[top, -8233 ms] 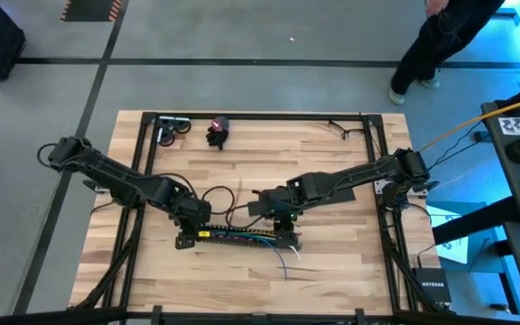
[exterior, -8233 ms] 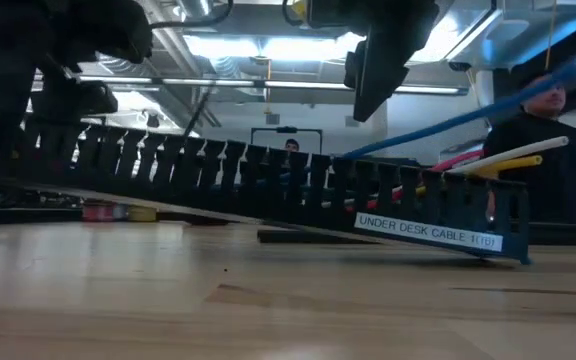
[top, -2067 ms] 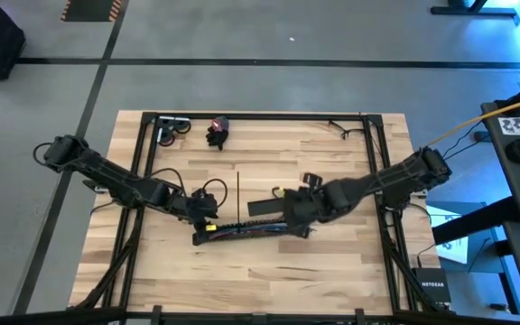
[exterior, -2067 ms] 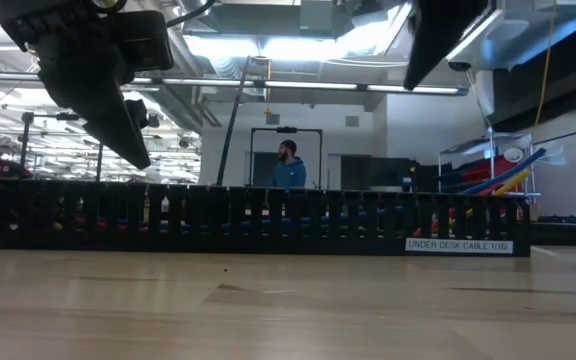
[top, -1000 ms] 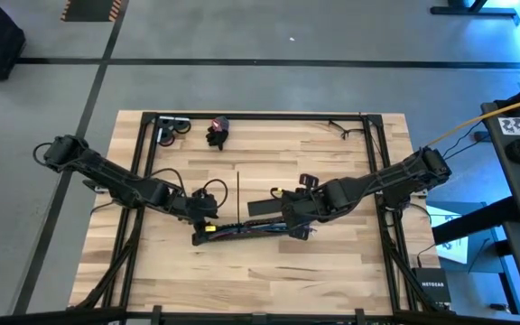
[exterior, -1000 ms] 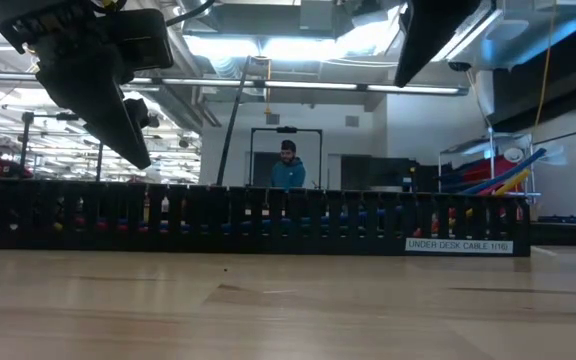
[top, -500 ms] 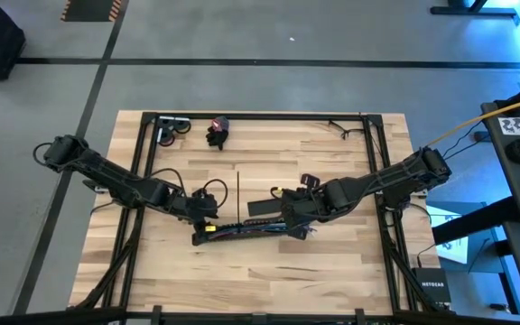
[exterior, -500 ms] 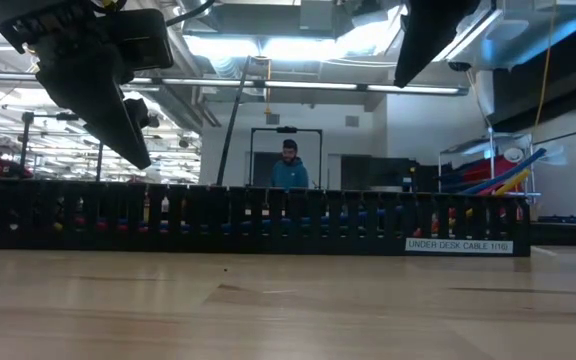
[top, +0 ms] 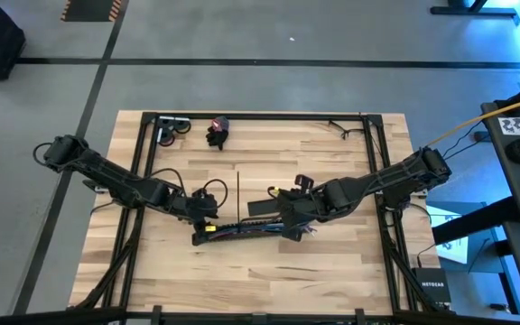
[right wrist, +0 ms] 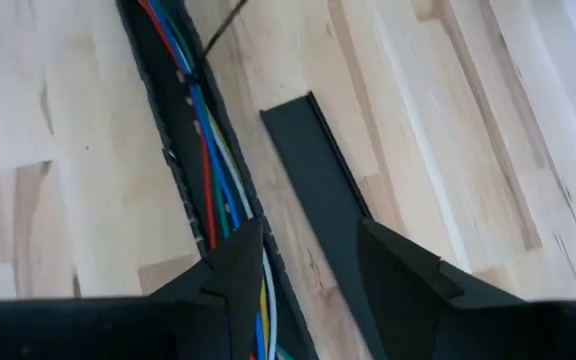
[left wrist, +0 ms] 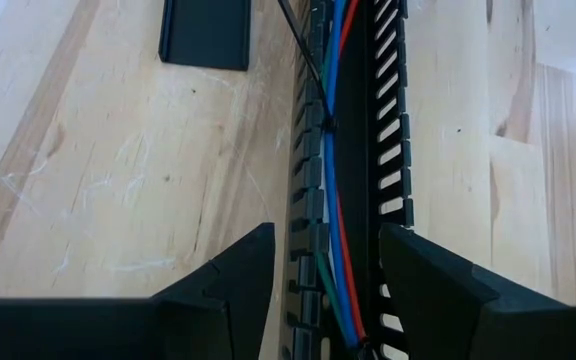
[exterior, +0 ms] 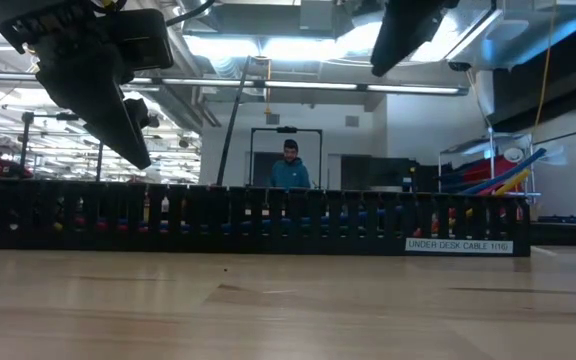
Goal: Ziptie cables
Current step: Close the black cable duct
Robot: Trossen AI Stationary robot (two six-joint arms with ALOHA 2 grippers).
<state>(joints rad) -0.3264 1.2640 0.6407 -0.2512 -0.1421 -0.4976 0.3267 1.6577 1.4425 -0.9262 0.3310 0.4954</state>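
The cables [left wrist: 336, 170], red, blue, green and white wires, lie inside the long black slotted channel [top: 249, 231], which rests flat on the table. A thin dark ziptie [left wrist: 324, 124] crosses the bundle, and its tail [top: 238, 194] runs toward the far edge. My left gripper [left wrist: 323, 265] is open above the channel's left end [top: 201, 215], one finger on either side, apart from it. My right gripper [right wrist: 313, 265] is open above the channel's right part [top: 289, 219]. In the low view both grippers [exterior: 103, 95], [exterior: 408, 30] hang clear above the channel [exterior: 253, 215].
The flat black cover [top: 262, 208] lies just beyond the channel. A black cable loop [top: 210, 192] sits by my left gripper. A dark object [top: 217, 132] and a small roll [top: 171, 129] lie at the far edge. A person [exterior: 290, 165] stands in the room beyond.
My right gripper has moved a little up, away from the channel, still open and above it. The channel, tilted before, now lies flat, and my left gripper has moved sideways, turned and closed a little.
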